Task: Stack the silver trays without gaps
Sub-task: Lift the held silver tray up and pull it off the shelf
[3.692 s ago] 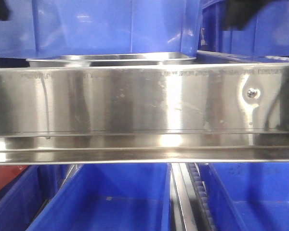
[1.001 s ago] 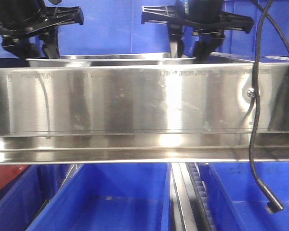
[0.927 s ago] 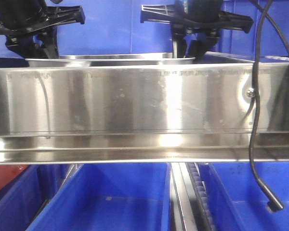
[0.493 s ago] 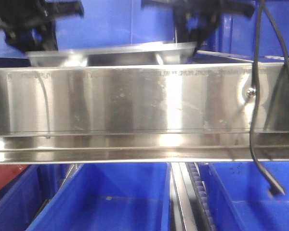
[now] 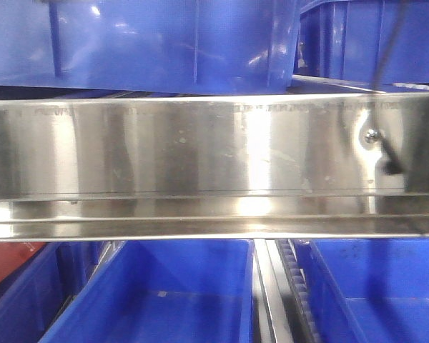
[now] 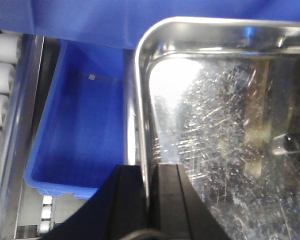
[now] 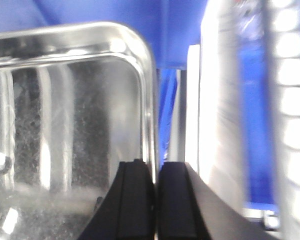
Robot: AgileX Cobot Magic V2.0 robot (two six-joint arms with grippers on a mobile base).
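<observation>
Front on, the rail (image 5: 200, 150) and blue bins (image 5: 164, 300) show; no tray, no grippers.

Left wrist: the left gripper (image 6: 149, 200) pinches the tray (image 6: 230, 125) by its left rim, above a bin (image 6: 75, 125).

Right wrist: the right gripper (image 7: 156, 200) pinches the opposite rim, probably to keep it level.

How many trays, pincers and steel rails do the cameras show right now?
silver tray: 1, apparently the same one in both wrist views
pincers clamped on its rim: 2, the left pincer and the right pincer
steel rail: 1
Total: 4
</observation>
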